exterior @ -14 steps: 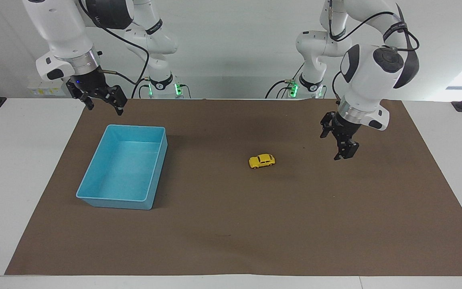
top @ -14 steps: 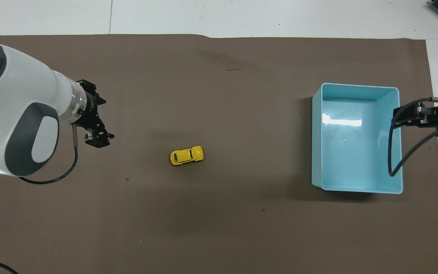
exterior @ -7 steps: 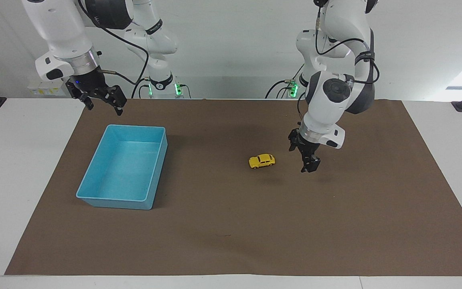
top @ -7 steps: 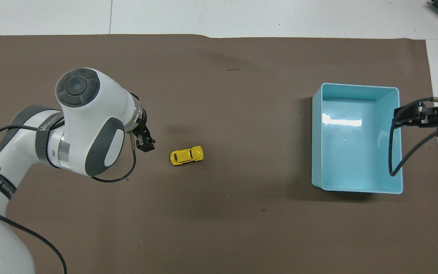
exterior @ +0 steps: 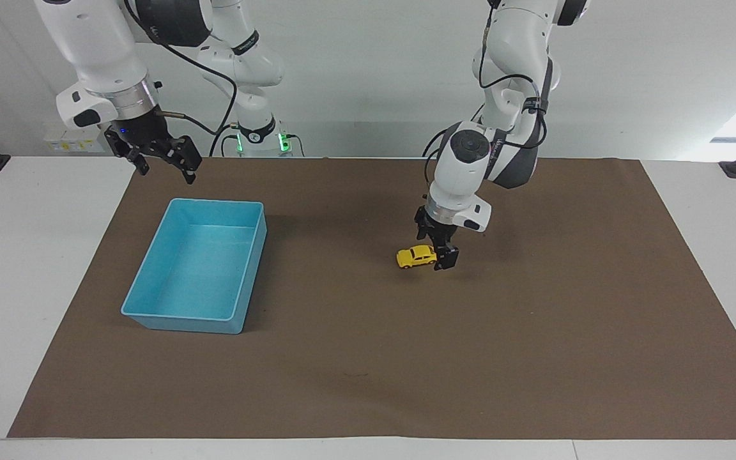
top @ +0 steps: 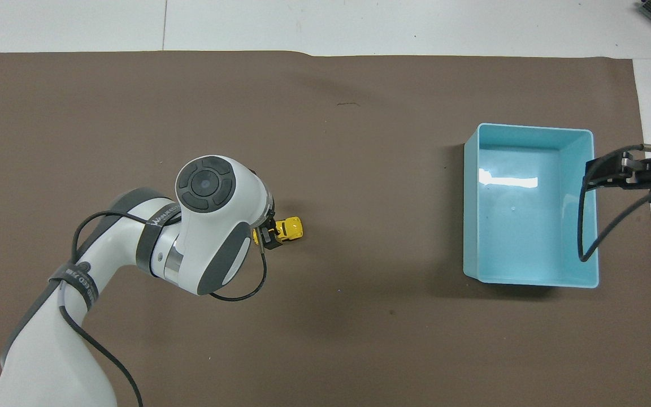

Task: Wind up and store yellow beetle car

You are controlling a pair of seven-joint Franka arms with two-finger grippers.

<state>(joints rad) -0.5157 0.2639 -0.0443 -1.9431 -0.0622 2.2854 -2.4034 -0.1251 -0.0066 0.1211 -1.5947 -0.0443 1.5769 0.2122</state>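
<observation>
My workspace is bright and evenly lit; soft shadows lie on the brown mat, glare shines inside the blue bin.

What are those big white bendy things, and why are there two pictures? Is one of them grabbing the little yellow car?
Those white bendy things are two robot arms. Each ends in a small black pincer called an end effector. One picture looks at the robots from across the table; the other looks down from above them, so everything appears turned around.

A brown mat covers the table. On it sit the yellow beetle car and an empty blue bin, which is toward the right arm's end of the table.

The left end effector has come down right at one end of the car. The car is on the mat, not lifted, and the pincer is open, not pinching it.

The right end effector waits in the air, open, near the bin's edge closest to the robots, holding nothing.
</observation>
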